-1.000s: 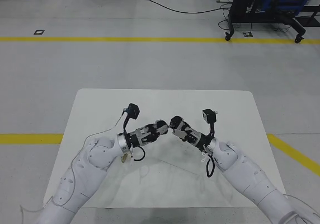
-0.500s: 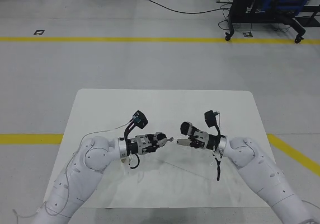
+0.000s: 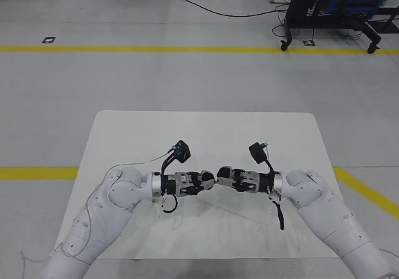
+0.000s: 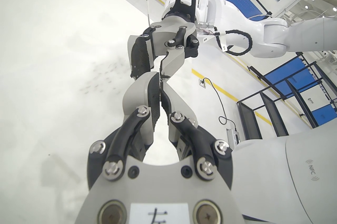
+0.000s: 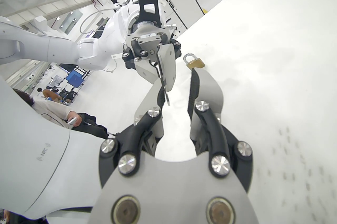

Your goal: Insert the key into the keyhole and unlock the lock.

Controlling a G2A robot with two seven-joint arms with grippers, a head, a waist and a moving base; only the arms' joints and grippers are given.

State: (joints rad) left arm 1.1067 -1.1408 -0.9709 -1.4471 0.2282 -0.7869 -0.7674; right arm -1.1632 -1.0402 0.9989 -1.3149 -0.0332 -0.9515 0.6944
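Glossy brassy metal lock (image 5: 196, 63), thin metal key (image 5: 166, 99), matt table (image 5: 263, 24).

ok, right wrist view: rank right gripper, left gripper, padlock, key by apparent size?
1. right gripper, though its nearness inflates it.
2. left gripper.
3. padlock and key: both tiny, key edge-on, can't rank them.

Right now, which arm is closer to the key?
Left. The left end effector pinches the key; the right end effector is open, right at its tip.

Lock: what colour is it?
The lock has a brassy gold body and a silver loop on top. The right wrist view shows it best.
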